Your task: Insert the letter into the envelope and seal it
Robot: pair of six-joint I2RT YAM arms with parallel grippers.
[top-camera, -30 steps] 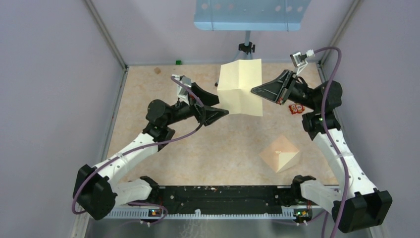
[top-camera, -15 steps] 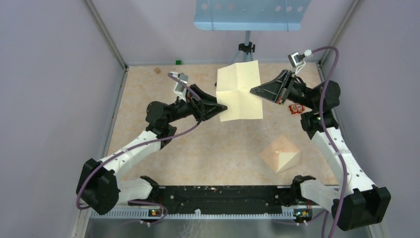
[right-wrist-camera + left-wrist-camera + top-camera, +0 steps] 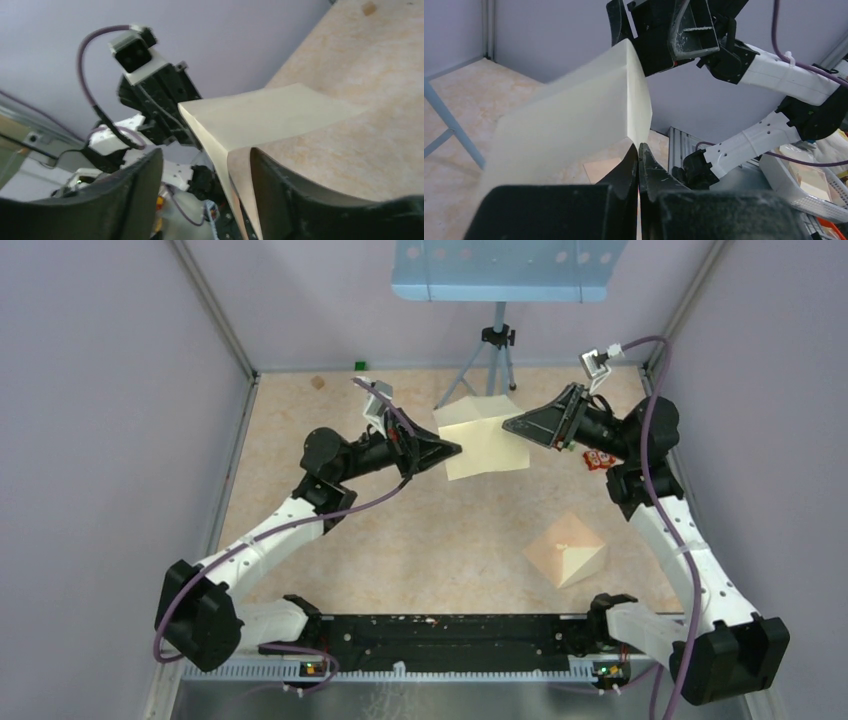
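Pale lilac walls close around a beige mottled worktop [image 3: 330, 540], and at the far wall a thin tripod [image 3: 489, 352] stands under a blue-grey metal plate with holes [image 3: 503, 268].

From the left side, the left arm reaches toward the middle of the far half of the worktop. The left hand [image 3: 455, 450] has its two black fingers pressed together on the left edge of the small cream-ivory sheet of paper, the letter [image 3: 482, 440]. The left wrist view shows this clearly: the fingertips [image 3: 631, 159] meet at the lower corner of the sheet, with no gap between them.

The letter is in the air above the worktop, between the two hands. It is bent along its fold crease, so that its two halves stand at an angle to each other.

The right hand [image 3: 508, 424] is at the right edge of the letter. In the right wrist view its fingers are spread wide, with the folded edge of the sheet between them, and they do not press on it.

Further right and nearer to the arm bases, the pinkish-tan kraft paper envelope [image 3: 566, 550] lies on the worktop, well apart from the letter. A small red packet [image 3: 598, 460] lies beside the right arm.
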